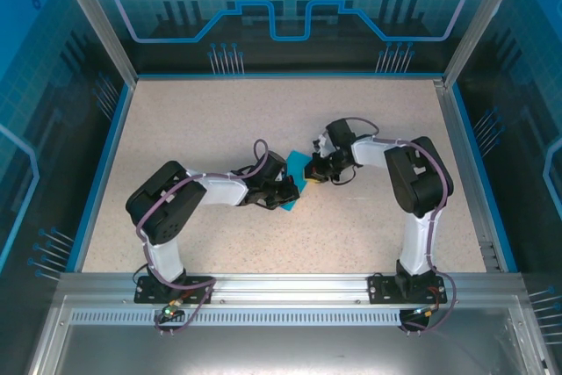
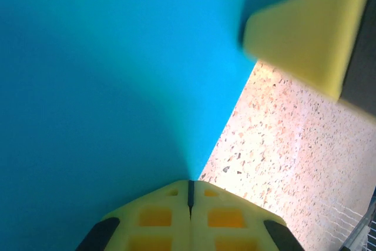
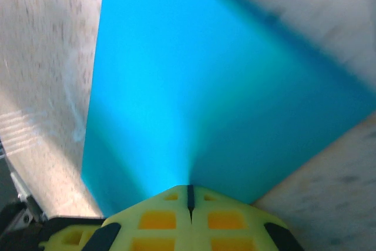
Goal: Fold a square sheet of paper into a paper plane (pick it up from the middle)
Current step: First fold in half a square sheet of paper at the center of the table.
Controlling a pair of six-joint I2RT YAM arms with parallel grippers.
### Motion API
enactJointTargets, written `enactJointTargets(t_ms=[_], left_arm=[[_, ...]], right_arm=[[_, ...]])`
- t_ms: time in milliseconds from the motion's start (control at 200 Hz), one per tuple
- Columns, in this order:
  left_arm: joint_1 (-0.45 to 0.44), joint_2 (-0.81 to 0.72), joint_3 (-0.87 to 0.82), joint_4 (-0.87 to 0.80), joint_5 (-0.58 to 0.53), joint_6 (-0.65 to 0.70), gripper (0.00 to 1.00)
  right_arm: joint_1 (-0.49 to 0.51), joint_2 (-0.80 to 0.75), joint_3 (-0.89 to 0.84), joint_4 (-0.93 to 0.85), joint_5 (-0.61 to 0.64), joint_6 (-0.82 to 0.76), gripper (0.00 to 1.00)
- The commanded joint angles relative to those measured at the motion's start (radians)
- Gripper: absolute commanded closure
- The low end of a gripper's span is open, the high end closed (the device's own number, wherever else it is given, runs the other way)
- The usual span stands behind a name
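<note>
1. While both arms reach in toward mid-table, the square sheet of paper [image 1: 296,180] sits directly between their tips and appears raised off the table [image 1: 219,120].
2. The left gripper [image 2: 190,189] has its jaws pressed together, and the blue sheet runs straight into the seam, so it pinches one edge.
3. The right gripper [image 3: 190,194] is closed the same way on the opposite side, with the sheet fanning out ahead of it.
4. Neither arm is nearer, since both touch the paper. The line between the grips runs diagonally, from the left gripper at the near left to the right gripper at the far right. One of the right gripper's yellow fingers [image 2: 305,33] shows just beside the sheet's right edge.
5. Judged from this, the left grip has to open soon and leave the sheet to the right one, because pulling them apart risks tearing the thin paper.
</note>
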Motion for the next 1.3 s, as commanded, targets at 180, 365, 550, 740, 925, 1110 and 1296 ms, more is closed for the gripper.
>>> enactJointTargets(t_ms=[180,365,550,740,925,1110,1296], left_arm=[[-0.005,0.037,-0.062,-0.177,0.001,-0.011,1.00],[-0.006,0.036,-0.054,-0.177,0.006,-0.006,1.00],[-0.006,0.034,-0.044,-0.176,0.009,-0.001,1.00],[-0.005,0.023,-0.037,-0.179,0.004,0.002,1.00],[-0.006,0.011,-0.025,-0.181,0.000,0.012,1.00],[-0.006,-0.009,0.029,-0.208,0.014,0.055,0.99],[-0.004,-0.040,0.087,-0.166,0.054,0.091,0.91]], right_arm=[[-0.110,0.064,0.103,-0.026,0.189,-0.018,1.00],[-0.109,-0.028,0.102,-0.012,0.163,-0.027,1.00],[-0.032,-0.151,0.008,0.025,0.124,-0.036,1.00],[0.037,-0.107,-0.058,0.084,0.046,0.016,1.00],[0.062,-0.041,-0.048,0.080,0.034,0.027,1.00],[0.050,-0.011,-0.046,0.014,0.109,0.015,1.00],[0.045,0.010,-0.049,-0.009,0.128,0.001,1.00]])
